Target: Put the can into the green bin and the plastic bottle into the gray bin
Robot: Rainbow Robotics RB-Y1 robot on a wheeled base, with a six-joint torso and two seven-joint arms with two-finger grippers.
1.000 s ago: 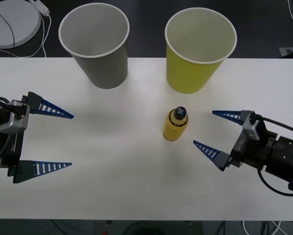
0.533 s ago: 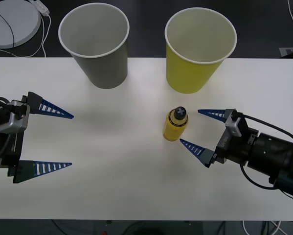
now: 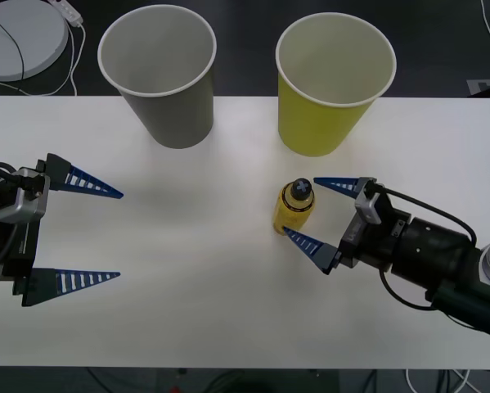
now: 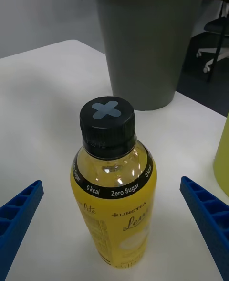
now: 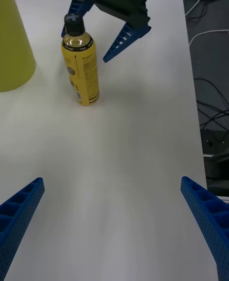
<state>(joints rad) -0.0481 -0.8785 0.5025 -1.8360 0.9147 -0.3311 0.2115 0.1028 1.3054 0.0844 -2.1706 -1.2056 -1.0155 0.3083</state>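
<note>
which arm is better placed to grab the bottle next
Right. The right gripper is open with its fingers either side of the upright plastic bottle, not yet touching. The left gripper sits open at the table's left edge, far off.

The right arm reaches in from the right, its blue ribbed two-finger right gripper (image 3: 314, 211) spread wide. The left arm rests at the left edge, its blue ribbed left gripper (image 3: 120, 236) likewise spread.

A white table (image 3: 228, 327) spans the scene, with dark floor (image 3: 441, 49) beyond it and a round white disc (image 3: 20, 37) at far left.
</note>
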